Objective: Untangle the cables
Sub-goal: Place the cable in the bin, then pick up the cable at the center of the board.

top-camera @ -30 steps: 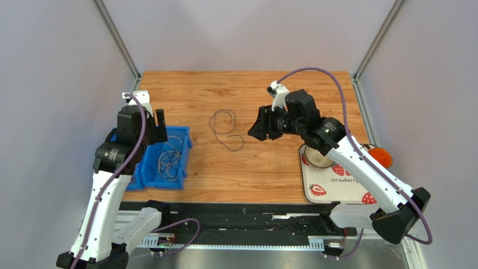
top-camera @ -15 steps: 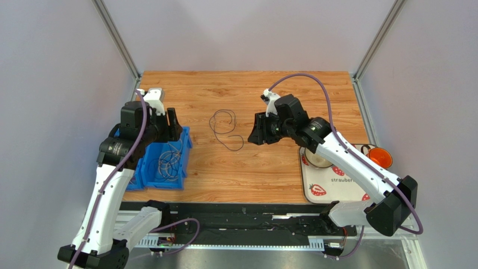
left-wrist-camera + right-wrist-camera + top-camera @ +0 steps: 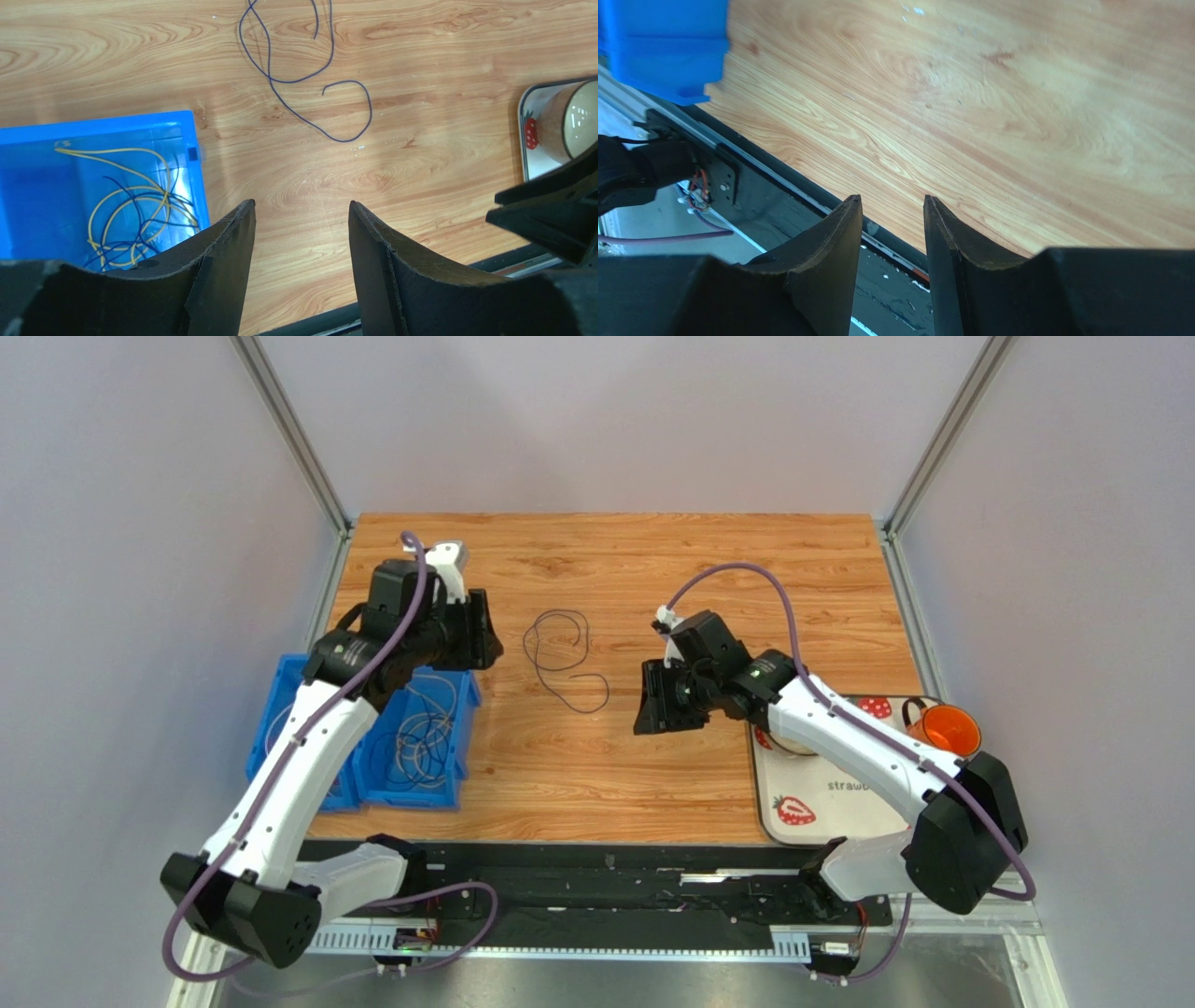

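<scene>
Wood tabletop (image 3: 701, 567), dark cable (image 3: 565, 661) central, bin (image 3: 407, 795) left

this looks like a robotics lab test cell. plain pale grey panel walls (image 3: 140, 546) close it in on three sides, joined by bare aluminium corner posts (image 3: 292, 434). a wood-grain laminate tabletop (image 3: 617, 756) fills the cell, and two white-and-black robot arms (image 3: 856, 742) are fixed at a black metal rail (image 3: 631, 889) along its near edge. a blue plastic parts bin (image 3: 421, 798) sits at the left.
</scene>
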